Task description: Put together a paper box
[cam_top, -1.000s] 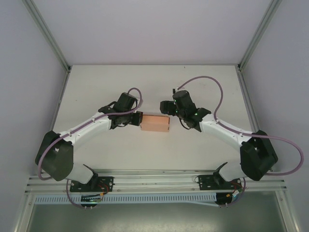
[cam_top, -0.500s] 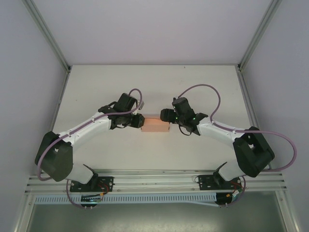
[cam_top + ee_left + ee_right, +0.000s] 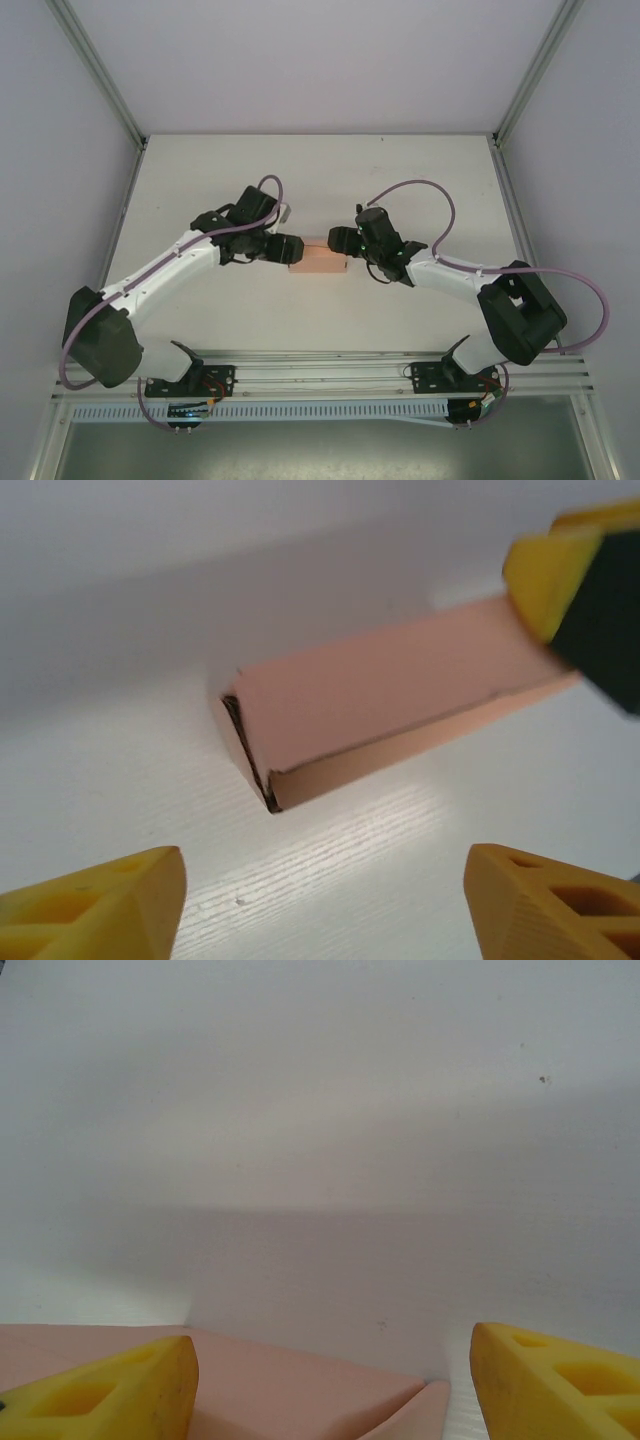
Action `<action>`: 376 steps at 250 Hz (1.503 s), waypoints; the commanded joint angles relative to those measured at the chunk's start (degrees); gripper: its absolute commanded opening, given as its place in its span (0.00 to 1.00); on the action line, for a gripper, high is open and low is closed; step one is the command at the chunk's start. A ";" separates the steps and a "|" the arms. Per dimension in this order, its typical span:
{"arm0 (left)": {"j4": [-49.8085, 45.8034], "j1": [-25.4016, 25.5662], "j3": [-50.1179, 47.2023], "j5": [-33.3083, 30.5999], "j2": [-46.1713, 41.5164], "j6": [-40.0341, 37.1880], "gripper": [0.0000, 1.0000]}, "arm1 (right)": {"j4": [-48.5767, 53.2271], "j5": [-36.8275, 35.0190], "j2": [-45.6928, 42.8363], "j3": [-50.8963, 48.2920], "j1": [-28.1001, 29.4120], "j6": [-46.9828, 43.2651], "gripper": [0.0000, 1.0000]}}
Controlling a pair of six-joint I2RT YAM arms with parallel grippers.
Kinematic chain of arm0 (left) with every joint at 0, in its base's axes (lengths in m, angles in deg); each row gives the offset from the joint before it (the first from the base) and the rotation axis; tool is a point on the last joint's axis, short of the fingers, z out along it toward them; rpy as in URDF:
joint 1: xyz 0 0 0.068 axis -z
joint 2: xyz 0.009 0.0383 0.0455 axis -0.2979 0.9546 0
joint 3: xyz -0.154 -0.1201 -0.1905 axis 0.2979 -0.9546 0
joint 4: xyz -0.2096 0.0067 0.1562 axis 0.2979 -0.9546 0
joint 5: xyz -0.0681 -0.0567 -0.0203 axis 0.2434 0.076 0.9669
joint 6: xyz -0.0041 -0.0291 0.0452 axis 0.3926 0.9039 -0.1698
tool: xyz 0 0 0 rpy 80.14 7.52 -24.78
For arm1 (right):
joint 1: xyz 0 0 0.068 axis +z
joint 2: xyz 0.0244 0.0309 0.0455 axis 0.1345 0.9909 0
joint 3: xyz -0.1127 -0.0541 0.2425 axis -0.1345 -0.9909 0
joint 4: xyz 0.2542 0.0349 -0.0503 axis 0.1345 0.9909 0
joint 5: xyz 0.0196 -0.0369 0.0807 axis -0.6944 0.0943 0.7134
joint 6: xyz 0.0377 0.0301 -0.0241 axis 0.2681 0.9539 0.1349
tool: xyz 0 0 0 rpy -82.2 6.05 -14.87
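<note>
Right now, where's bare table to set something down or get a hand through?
Free: the far table between the paper box and the back wall; also the near strip from the box to the front rail, bounded by the left arm and right arm. Crowded: the middle, where both arms' jaws flank the box.

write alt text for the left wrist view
A salmon-pink rectangular cardboard box lies on a white table, its near end flap slightly ajar. The left hand hangs open short of it, yellow fingertips wide apart; another yellow-and-black finger overlaps the box's far end.
</note>
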 commanded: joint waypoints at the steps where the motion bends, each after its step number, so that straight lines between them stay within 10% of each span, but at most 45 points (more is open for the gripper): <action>1: -1.02 -2.44 2.88 -3.43 0.32 2.95 0.76 | 5.54 -1.83 1.54 -3.09 0.70 -0.85 0.72; 101: 8.88 -7.98 2.81 9.15 10.72 3.11 0.60 | 4.94 -1.94 2.21 -3.67 0.62 -1.70 0.72; 231: 29.98 -7.98 -23.60 12.92 3.81 3.93 0.50 | 1.05 -1.53 2.76 -7.10 0.35 -2.39 0.70; 298: 52.50 -7.98 -37.97 15.45 5.73 2.22 0.18 | -10.65 3.54 4.59 -13.95 -1.48 -6.04 0.56; 376: 64.64 -7.89 -45.14 14.11 9.51 1.76 0.06 | -22.54 8.69 9.25 -19.10 -4.27 -8.97 0.36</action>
